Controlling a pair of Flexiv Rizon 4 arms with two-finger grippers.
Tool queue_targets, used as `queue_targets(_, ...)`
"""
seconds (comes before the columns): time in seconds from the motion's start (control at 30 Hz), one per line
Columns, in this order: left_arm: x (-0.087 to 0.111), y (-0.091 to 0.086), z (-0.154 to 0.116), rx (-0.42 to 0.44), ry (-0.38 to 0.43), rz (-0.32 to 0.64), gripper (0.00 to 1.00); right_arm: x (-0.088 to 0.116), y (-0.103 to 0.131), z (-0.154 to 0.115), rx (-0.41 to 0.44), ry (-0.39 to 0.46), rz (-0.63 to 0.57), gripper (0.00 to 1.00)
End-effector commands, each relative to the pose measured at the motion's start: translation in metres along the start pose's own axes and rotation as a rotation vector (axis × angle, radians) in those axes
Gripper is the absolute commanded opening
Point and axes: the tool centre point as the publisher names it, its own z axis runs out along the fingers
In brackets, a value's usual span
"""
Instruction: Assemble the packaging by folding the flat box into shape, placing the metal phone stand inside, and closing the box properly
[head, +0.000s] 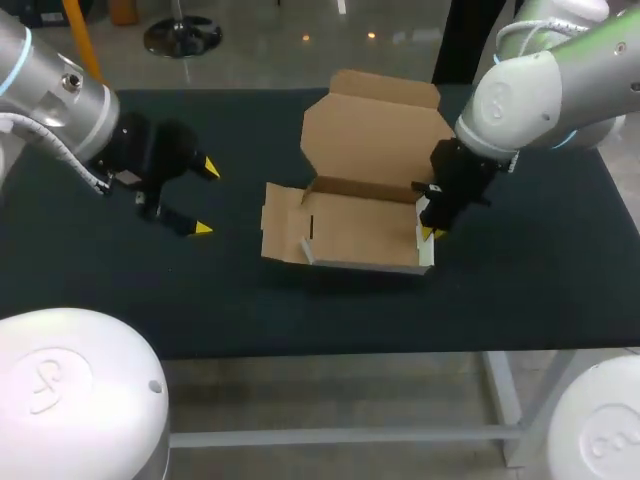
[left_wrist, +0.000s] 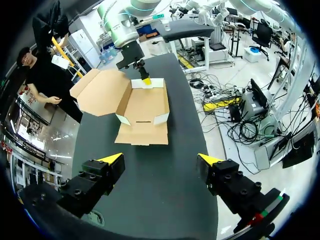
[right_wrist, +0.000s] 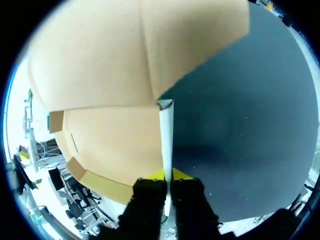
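The box (head: 350, 225) sits half-formed at the middle of the head view, on the dark table (head: 520, 280). Its brown tray faces up and its lid (head: 372, 135) stands open, leaning back toward the upper middle of the frame. On the left of the tray a side flap (head: 280, 225) is splayed outward rather than standing; the front wall shows a pale edge.

My right gripper (head: 432, 232) is at the tray's right end, just right of centre in the head view. Its yellow tips are brought together on the thin side wall (right_wrist: 166, 135) there. From my right wrist, that wall runs edge-on straight out from between the two tips, one pressing each face, with the tray floor on one side and bare table on the other.

My left gripper (head: 204, 198) hangs over the table at the left of the head view, well apart from the box. Its fingers are spread wide with nothing between them. From my left wrist the box lies ahead of it, open.
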Motion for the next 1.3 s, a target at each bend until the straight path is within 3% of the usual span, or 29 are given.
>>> queue_targets(0.03, -0.013, 0.003, 0.016, -0.011, 0.023, -0.010, 1.00, 0.005, 0.009, 0.008, 0.062, -0.037, 0.003, 0.00)
queue_targets(0.53, -0.025, 0.027, 0.040, -0.012, 0.051, -0.034, 1.00, 0.018, 0.010, 0.028, 0.157, -0.068, -0.016, 0.00)
queue_targets(0.77, -0.027, 0.033, 0.046, -0.005, 0.083, -0.035, 1.00, 0.019, 0.005, 0.039, 0.260, -0.095, 0.010, 0.00)
queue_targets(1.3, -0.027, 0.033, 0.046, -0.005, 0.083, -0.035, 1.00, 0.019, 0.005, 0.039, 0.260, -0.095, 0.010, 0.00)
